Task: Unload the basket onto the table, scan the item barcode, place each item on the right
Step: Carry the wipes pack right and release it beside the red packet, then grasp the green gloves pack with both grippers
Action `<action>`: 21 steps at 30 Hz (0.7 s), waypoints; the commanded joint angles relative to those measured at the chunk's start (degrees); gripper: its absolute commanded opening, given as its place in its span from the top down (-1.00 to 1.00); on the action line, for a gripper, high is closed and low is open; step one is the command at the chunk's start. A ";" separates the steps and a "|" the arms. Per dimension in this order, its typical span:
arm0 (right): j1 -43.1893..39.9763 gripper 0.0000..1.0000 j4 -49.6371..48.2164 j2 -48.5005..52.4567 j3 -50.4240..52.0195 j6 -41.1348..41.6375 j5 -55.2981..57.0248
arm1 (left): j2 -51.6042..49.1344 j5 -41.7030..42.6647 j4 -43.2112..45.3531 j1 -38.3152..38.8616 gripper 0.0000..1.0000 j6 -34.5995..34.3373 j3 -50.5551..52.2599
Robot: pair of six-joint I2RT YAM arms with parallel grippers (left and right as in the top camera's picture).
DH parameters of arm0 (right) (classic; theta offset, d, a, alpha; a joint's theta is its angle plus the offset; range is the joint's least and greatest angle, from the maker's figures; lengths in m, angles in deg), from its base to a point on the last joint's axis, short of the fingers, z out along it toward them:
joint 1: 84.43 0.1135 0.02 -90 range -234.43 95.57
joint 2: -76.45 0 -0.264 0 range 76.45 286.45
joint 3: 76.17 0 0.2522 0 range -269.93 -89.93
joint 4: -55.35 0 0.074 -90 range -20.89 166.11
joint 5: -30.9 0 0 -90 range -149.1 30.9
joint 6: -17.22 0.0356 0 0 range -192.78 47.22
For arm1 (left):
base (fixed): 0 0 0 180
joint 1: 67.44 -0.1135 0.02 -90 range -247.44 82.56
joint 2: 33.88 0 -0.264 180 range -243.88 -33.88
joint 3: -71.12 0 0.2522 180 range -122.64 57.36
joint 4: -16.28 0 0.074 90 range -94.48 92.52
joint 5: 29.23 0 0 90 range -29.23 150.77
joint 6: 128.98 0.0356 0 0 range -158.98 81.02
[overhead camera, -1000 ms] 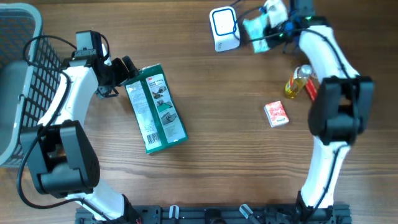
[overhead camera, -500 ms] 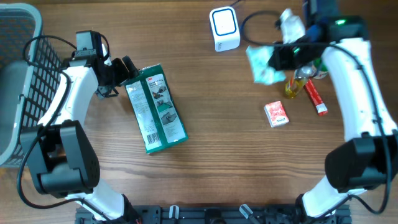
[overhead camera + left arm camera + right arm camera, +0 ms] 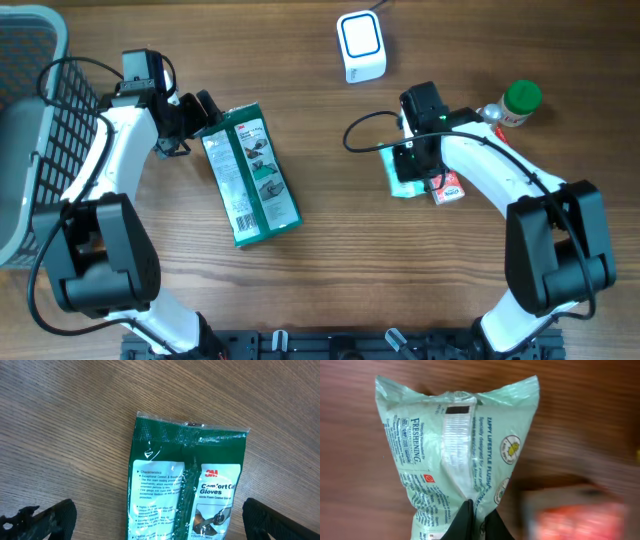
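A grey wire basket (image 3: 30, 110) is sitting at the left edge of the wooden tabletop (image 3: 330, 270). Just right of it, the left arm (image 3: 118, 140) is hovering with its jaws spread wide and gripping nothing. They are poised just beside the far end of a flat dark-green plastic packet of gloves (image 3: 250, 175), which is lying on the tabletop's left half.

A small white box-shaped scanner (image 3: 361, 45) is standing near the middle of the far edge.

Right of centre, the right arm (image 3: 490, 170) is keeping its jaws closed on one end of a pale mint-green soft plastic pouch (image 3: 465, 445). This is the item being scanned, and it is hanging well apart from the scanner, just beside a small red carton (image 3: 447, 190). Whether it is touching the wood cannot be told. A green-capped bottle (image 3: 518, 98) is standing towards the far right.

The step in hand looks like carrying the pouch. The next move probably calls for letting go of it on the tabletop. The wrist view is showing seam and print but no clear barcode.
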 commanded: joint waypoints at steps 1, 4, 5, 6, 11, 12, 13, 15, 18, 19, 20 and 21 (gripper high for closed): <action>-0.24 0.86 2.93 -1.33 -2.47 0.98 13.66 | 0.74 -0.13 -0.02 -0.33 -1.00 0.50 -0.74; 0.26 0.45 3.87 -3.69 -7.02 -0.39 8.87 | 0.74 -0.13 -0.02 -0.33 -1.00 0.50 -0.74; 0.74 0.22 3.87 -4.15 -8.35 -2.78 4.13 | 0.74 -0.13 -0.02 -0.33 -1.00 0.50 -0.74; 1.29 0.04 4.00 -4.59 -9.70 -3.41 0.46 | 0.74 -0.13 -0.02 -0.33 -1.00 0.50 -0.74; 6.49 -0.09 -0.44 -5.01 -11.63 -1.79 -21.94 | 0.74 -0.13 -0.02 -0.33 -1.00 0.50 -0.74; 8.46 -0.08 -1.90 -5.01 -11.58 1.57 -22.91 | 0.74 -0.13 -0.02 -0.33 -1.00 0.50 -0.74; 10.21 -0.08 -3.06 -4.98 -11.58 4.42 -22.49 | 0.74 -0.13 -0.02 -0.33 -1.00 0.50 -0.74; 12.57 -0.08 -4.61 -4.87 -11.58 6.78 -22.51 | 0.74 -0.13 -0.02 -0.33 -1.00 0.50 -0.74; 16.55 -0.08 -7.87 -3.10 -11.58 8.09 -22.21 | 0.74 -0.13 -0.02 -0.33 -1.00 0.50 -0.74; 17.35 -0.08 -8.76 -2.25 -11.54 8.81 -21.27 | 0.74 -0.04 0.33 -0.33 -1.00 0.26 -0.74; 18.38 -0.07 -9.94 -1.33 -11.54 8.76 -19.87 | 0.74 0.83 1.07 -0.33 -1.00 -0.13 -0.74; 19.54 -0.07 -11.02 -0.17 -11.52 9.22 -17.25 | 0.74 1.38 0.09 -0.28 -1.00 -0.11 -0.74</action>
